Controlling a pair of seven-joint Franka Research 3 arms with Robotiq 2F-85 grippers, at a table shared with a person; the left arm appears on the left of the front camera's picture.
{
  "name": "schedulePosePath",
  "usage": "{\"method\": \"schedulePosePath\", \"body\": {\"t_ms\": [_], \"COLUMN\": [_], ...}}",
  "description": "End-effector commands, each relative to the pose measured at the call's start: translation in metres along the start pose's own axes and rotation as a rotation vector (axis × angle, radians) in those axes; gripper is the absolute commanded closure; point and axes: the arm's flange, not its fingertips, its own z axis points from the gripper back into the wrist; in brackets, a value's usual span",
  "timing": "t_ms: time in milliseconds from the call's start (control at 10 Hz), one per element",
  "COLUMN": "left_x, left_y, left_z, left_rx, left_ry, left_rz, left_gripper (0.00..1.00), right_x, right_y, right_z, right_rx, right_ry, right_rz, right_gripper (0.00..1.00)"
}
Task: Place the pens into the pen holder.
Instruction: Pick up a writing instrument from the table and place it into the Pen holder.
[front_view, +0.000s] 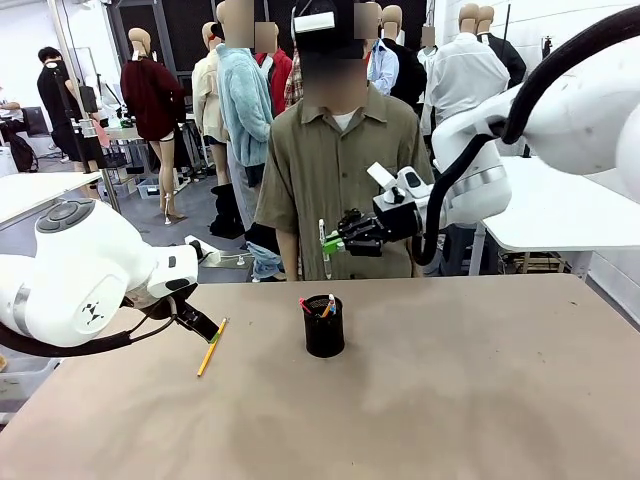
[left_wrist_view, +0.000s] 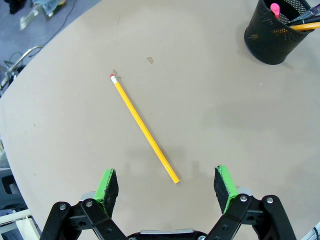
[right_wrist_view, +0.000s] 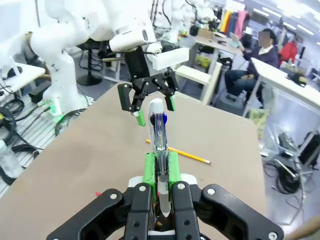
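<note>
Right gripper (right_wrist_view: 160, 169) clamps a white pen (right_wrist_view: 159, 125); left gripper (left_wrist_view: 166, 184) gapes over yellow pencil (left_wrist_view: 142, 127).

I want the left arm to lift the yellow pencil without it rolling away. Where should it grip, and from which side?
Probably best to grip the pencil near mid-shaft, coming straight down from above. It is thin and lies flat on the table with nothing beside it, so no side approach gets under it. The open left gripper should close across the shaft, not along it.

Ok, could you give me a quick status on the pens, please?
Left pincer open over the pencil. Right pincer shut on a pen, aloft. Holder holds some pens. Nothing in the way.
</note>
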Motion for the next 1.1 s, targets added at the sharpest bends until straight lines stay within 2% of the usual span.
{"method": "schedulePosePath", "body": {"t_ms": [0, 200, 500, 800, 1000], "left_x": [-0.001, -0.001, -0.001, -0.001, -0.001], "left_y": [0.002, 0.002, 0.002, 0.002, 0.002], "left_z": [0.001, 0.001, 0.001, 0.001, 0.001], "left_rx": [-0.002, -0.002, -0.002, -0.002, -0.002], "left_ry": [-0.003, -0.003, -0.003, -0.003, -0.003], "left_rz": [0.008, 0.008, 0.008, 0.008, 0.008], "left_gripper": [0.0, 0.0, 0.0, 0.0, 0.0], "right_x": [-0.017, -0.034, -0.048, -0.064, -0.072], "right_y": [-0.027, -0.034, -0.029, -0.038, -0.039], "right_z": [-0.005, -0.013, -0.018, -0.027, -0.03], "right_rx": [0.106, 0.16, 0.237, 0.206, 0.194], "right_ry": [-0.036, -0.07, -0.128, -0.029, -0.007], "right_rz": [-0.082, -0.156, -0.188, -0.289, -0.311], "right_gripper": [1.0, 1.0, 1.0, 1.0, 1.0]}}
